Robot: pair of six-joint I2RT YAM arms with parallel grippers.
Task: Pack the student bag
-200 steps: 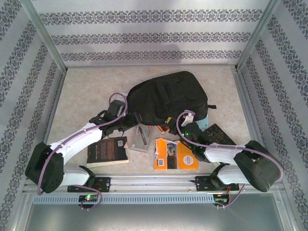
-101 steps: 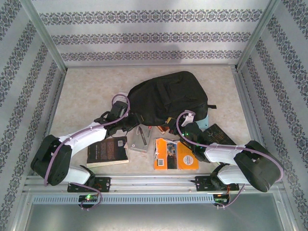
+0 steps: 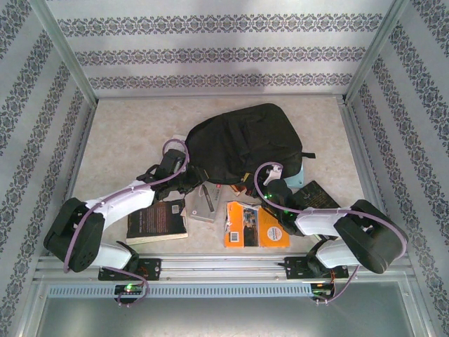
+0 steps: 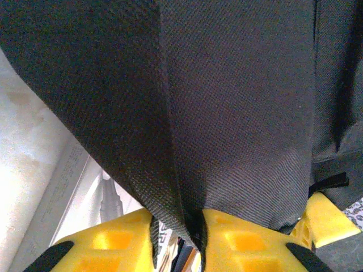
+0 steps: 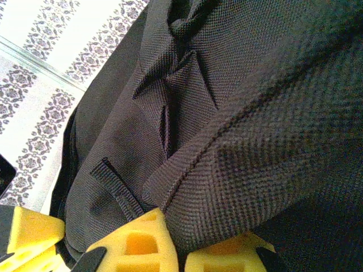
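Closing the left claw on a fold of the bag, with its hem in the right claw, probably to spread the opening for the orange book just in front of the right claw.

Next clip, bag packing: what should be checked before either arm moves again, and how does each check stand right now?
1. Left jaws holding the student bag: not yet, a fold of fabric is between the yellow pads but they are still part open.
2. Right jaws holding the bag: ok, closed on a stitched edge of it in the right wrist view.
3. Bag's opening spread enough for loading: cannot tell, its near edge is hidden in the top view.
4. Things to pack close by: ok, the orange book and the dark book lie on the table just in front of the bag.
5. Free jaws to pick them up: not ok, the right pair holds fabric and the left is closing on it.
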